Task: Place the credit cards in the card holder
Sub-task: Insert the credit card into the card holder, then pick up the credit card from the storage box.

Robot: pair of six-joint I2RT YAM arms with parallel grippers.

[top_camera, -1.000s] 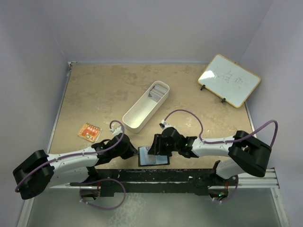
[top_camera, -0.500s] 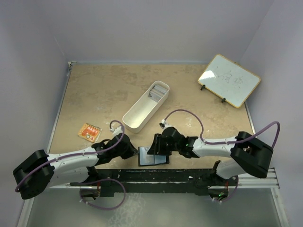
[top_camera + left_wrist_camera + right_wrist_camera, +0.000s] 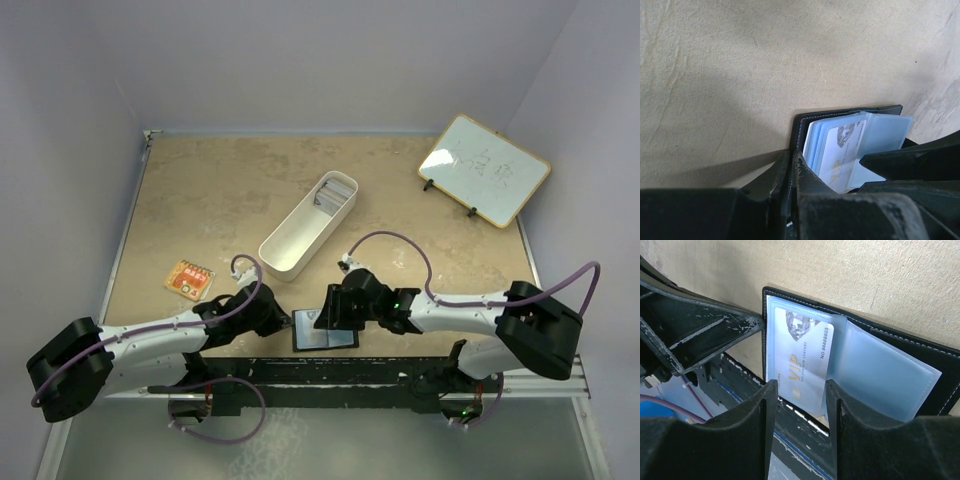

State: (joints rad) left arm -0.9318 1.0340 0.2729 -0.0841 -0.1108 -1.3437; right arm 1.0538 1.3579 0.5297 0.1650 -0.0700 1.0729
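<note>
The black card holder lies open at the table's front edge, its blue-grey clear sleeves showing. My left gripper is shut on the left edge of its cover. A silver credit card marked VIP sits partly inside a sleeve, its near end sticking out. My right gripper is partly open around that card's near end, one finger on each side. The left wrist view shows the same card. More credit cards stand stacked in the far end of the white tray.
The long white tray lies diagonally just beyond the card holder. An orange notepad rests on the table to the left. A small whiteboard stands at the back right. The black mounting rail runs just below the table edge.
The right arm's elbow has drifted slightly to the right. Both grippers and the card holder stay where they were.
</note>
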